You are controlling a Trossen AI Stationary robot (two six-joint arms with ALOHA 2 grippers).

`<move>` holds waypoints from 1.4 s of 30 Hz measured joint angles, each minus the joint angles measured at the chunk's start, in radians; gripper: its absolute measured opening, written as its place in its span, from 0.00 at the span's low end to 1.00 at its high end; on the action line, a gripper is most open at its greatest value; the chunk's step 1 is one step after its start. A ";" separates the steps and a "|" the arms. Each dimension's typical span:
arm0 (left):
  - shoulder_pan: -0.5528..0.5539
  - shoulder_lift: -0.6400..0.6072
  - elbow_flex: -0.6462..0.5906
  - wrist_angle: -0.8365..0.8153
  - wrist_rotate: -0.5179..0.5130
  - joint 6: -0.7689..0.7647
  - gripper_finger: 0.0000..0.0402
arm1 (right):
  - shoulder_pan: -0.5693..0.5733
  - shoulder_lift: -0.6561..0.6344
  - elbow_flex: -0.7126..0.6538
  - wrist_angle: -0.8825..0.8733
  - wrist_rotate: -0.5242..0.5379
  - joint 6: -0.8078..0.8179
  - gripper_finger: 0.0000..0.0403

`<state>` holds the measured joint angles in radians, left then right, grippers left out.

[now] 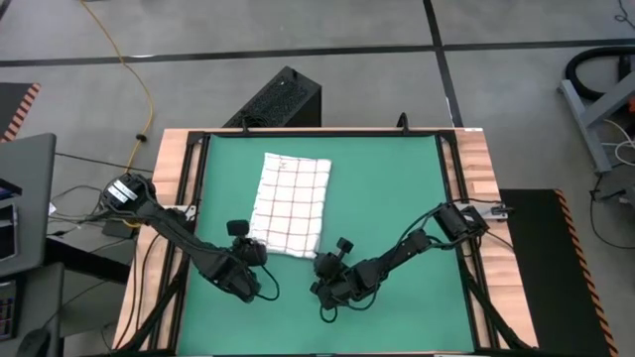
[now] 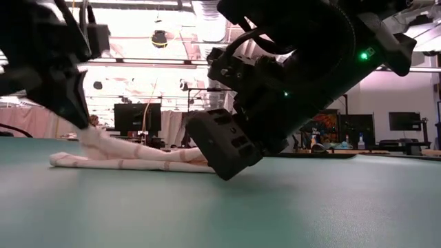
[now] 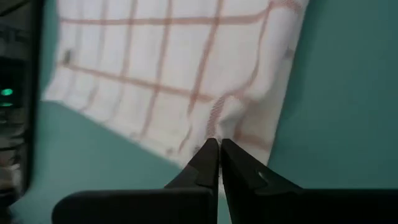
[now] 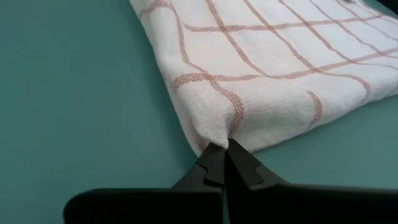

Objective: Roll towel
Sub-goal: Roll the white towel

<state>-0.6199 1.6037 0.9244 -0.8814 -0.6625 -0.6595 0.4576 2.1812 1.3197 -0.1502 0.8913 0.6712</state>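
The white soft cloth towel (image 1: 290, 203) with its thin dark-red windowpane grid lay folded into a long rectangle, several layers thick, its near end slightly raised and puckered where it was gripped. It rested on the green mat (image 1: 387, 188), left of the mat's middle, with one short end toward the far edge and the other toward the near edge. The left gripper (image 3: 219, 146) had its two dark fingers pressed together on the near left corner of the towel, the cloth bunching into a small ridge at the tips. The right gripper (image 4: 225, 149) was likewise clamped on the near right corner, where the folded edge rose to a point between its fingers. In the low view the towel's left corner lifted off the mat toward the left gripper while the rest lay flat. The mat covered a wooden table (image 1: 474, 149) with a black frame; beyond it lay grey floor with dark lines, a yellow cable (image 1: 127, 69), and, in the low view, monitors (image 2: 138, 117) under ceiling lights.
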 joint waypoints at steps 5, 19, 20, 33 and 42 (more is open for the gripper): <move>-0.049 -0.001 0.021 -0.146 0.001 -0.112 0.00 | 0.003 -0.001 0.000 -0.020 -0.001 0.002 0.02; -0.109 -0.001 -0.188 0.152 0.020 -0.228 0.00 | 0.013 -0.001 0.000 -0.031 -0.006 0.002 0.03; -0.109 -0.001 -0.199 0.152 0.019 -0.241 0.00 | 0.014 -0.001 0.000 -0.035 -0.006 0.002 0.03; -0.109 -0.003 -0.272 0.256 -0.008 -0.286 0.00 | 0.083 -0.014 0.000 -0.083 -0.015 -0.104 0.26; -0.109 -0.002 -0.272 0.275 -0.007 -0.269 0.00 | 0.129 -0.037 0.000 -0.027 -0.020 -0.500 0.55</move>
<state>-0.7292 1.6016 0.6525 -0.6064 -0.6697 -0.9287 0.5863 2.1437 1.3201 -0.1774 0.8711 0.1716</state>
